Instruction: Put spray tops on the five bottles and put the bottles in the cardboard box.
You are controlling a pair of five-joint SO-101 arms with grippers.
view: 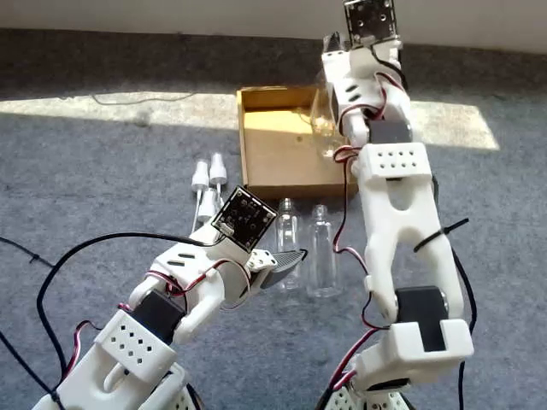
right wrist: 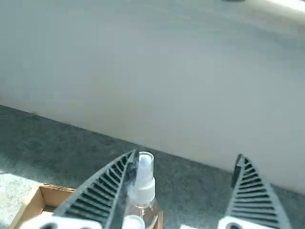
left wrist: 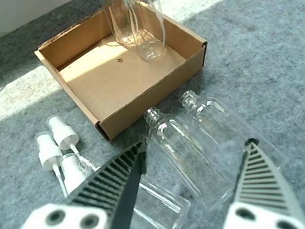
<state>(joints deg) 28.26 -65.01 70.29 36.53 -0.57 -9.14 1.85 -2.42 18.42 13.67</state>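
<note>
High camera looks down over the grey carpeted table [view: 102, 171] from behind both arms. Left wrist camera, close, tilts down at clear plastic bottles [left wrist: 186, 152] and the shallow brown cardboard box [left wrist: 119, 76], shared with the high view. Right wrist camera faces a pale wall [right wrist: 152, 71]

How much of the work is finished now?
Done: two bottles stand in the cardboard box, one visibly capped. In hand: nothing; the open left gripper hovers over three bare bottles, the open right gripper above the box. Left: capping those with the three loose spray tops, then boxing them.
</note>
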